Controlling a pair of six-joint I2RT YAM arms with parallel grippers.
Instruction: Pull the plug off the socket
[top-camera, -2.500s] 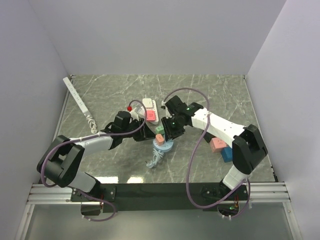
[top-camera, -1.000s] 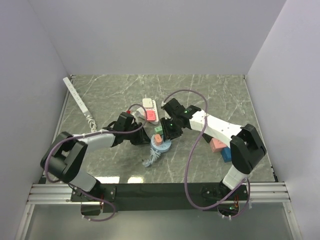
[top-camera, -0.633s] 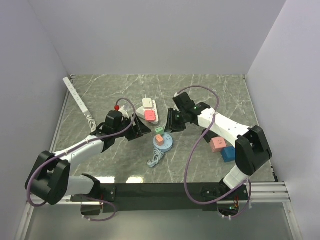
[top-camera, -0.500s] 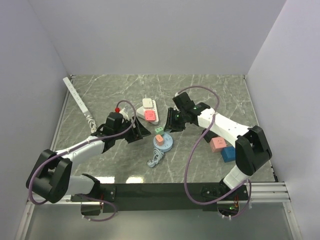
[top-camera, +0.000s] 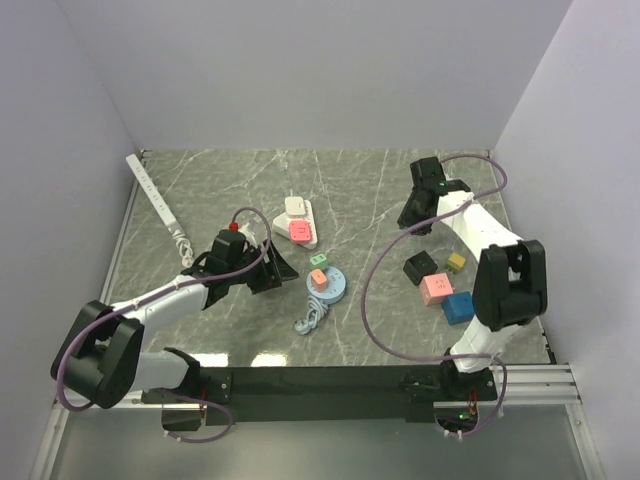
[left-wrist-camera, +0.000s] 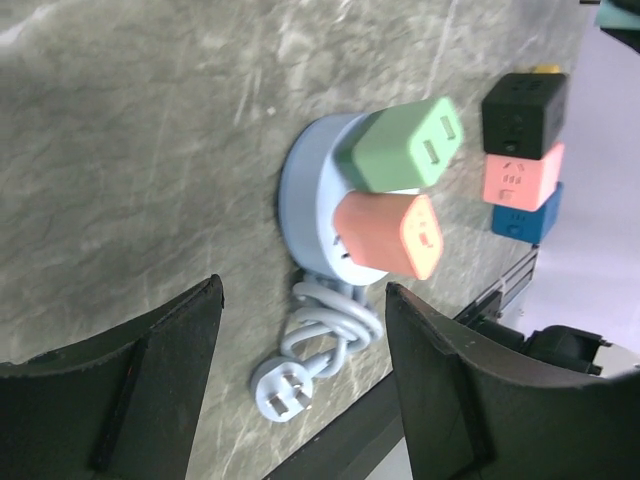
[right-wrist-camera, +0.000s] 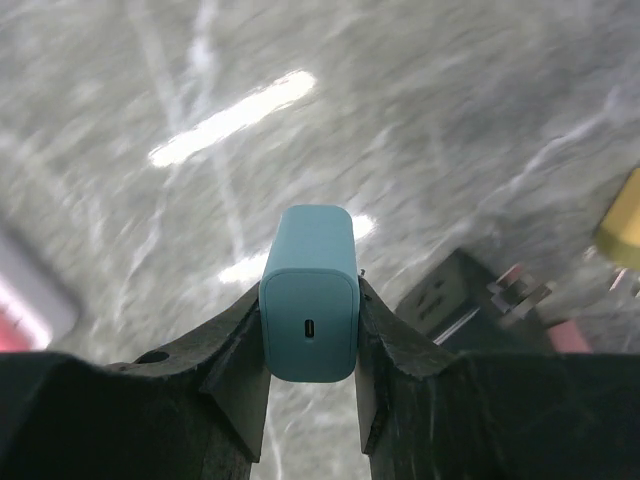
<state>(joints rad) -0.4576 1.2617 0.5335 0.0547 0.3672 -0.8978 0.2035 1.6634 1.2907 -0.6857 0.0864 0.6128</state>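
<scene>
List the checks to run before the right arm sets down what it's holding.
1. Teal plug clamped in right gripper: ok.
2. Teal plug well away from round socket: ok.
3. Left gripper open, holding nothing: ok.
4. Round socket free of plugs: not ok; green plug and orange plug sit in it.
5. Table bare under the teal plug: cannot tell.

Your right gripper (top-camera: 413, 222) has swung away from the round blue socket (top-camera: 325, 285) and is now well off to its far right, with the teal plug (right-wrist-camera: 308, 290) clamped between its fingers. Your left gripper (top-camera: 277, 268) has backed off just left of the socket, jaws spread.
</scene>
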